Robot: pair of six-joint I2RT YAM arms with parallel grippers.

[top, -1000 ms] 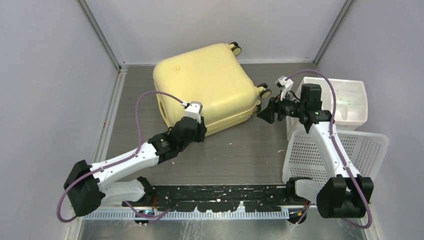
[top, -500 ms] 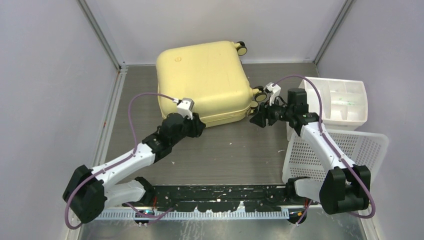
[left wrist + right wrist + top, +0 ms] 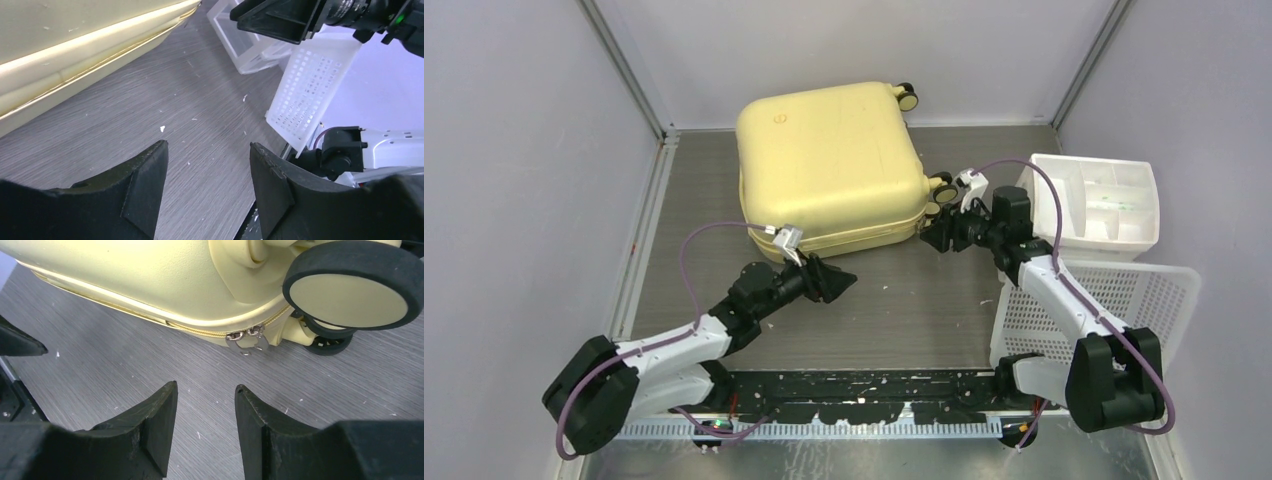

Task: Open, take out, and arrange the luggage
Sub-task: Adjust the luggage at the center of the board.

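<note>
Currently flat on tabletop [image 3: 904, 300], zipped: luggage [image 3: 829, 165], far centre | left end effector [image 3: 844, 283] agape, empty, just off its near edge | right end effector [image 3: 931, 236] parted, empty, facing zipper pulls [image 3: 246, 340] near caster wheel [image 3: 352, 287]

Ahead of the right gripper [image 3: 206, 387], whose fingers [image 3: 150, 432] are matte black, the luggage [image 3: 829, 165] is pale yellow, its zip pulls [image 3: 245, 340] silvery, its wheel [image 3: 352, 295] black-rimmed with a cream hub. Under both grippers the table [image 3: 904, 300] is grey with fine streaked grain. Beyond the black left gripper [image 3: 207, 145], the basket [image 3: 310, 90] is white, dotted with rows of holes.
</note>
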